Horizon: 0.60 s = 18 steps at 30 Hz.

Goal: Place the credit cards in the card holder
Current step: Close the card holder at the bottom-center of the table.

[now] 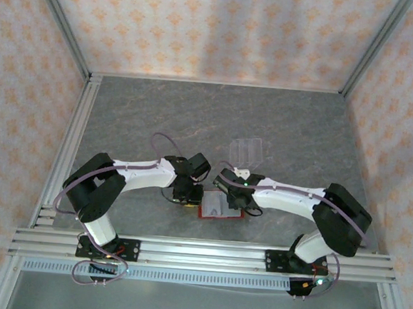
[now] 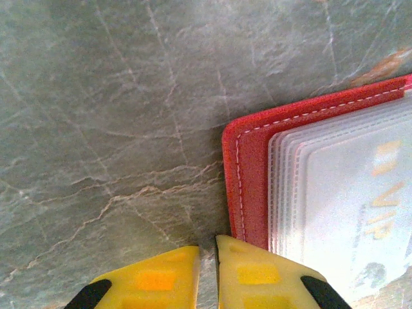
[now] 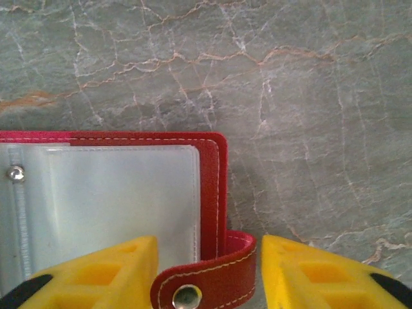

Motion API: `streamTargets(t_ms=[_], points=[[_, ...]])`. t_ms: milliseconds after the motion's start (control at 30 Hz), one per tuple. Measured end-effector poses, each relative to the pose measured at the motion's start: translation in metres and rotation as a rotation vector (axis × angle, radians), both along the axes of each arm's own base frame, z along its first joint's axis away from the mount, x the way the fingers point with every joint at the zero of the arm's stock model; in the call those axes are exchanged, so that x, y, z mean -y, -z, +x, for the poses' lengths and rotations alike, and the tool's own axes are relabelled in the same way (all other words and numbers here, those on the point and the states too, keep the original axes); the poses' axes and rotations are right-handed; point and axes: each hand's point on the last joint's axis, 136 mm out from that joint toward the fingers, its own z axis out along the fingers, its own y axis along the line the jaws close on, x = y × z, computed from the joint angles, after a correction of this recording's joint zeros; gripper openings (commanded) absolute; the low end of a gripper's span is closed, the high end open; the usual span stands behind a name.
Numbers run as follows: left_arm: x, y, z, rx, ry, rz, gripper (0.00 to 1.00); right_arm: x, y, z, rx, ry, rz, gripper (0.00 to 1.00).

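The red card holder (image 1: 220, 214) lies open on the table between my two grippers, pale sleeves up. My left gripper (image 1: 186, 194) (image 2: 207, 248) is shut and holds nothing. Its right fingertip (image 2: 257, 270) rests on the holder's red left edge (image 2: 248, 180). A pale credit card (image 2: 360, 206) with gold letters shows through the stacked sleeves. My right gripper (image 1: 233, 202) (image 3: 207, 239) stands open at the card holder's right edge (image 3: 212, 180). The red snap tab (image 3: 212, 283) curls over that edge between its yellow fingers, with a gap to the right finger.
A clear slotted plastic rack (image 1: 248, 151) stands on the grey marbled table (image 1: 301, 133) behind the right gripper. Aluminium rails (image 1: 72, 137) run along the left side and the near edge. Patterned walls enclose the table.
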Motion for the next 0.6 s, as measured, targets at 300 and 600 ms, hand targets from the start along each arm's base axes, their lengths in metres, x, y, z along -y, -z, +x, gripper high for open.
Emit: streamTargets(t_ms=[300,600], points=[[0.001,-0.001,0.001,-0.003,0.005,0.014,0.15,0.007,-0.004,-0.003,-0.003,-0.004,-0.022,0.0],[0.006,0.001,0.001,-0.045,0.015,0.065,0.15,0.001,-0.027,-0.004,0.025,-0.001,0.072,0.0]])
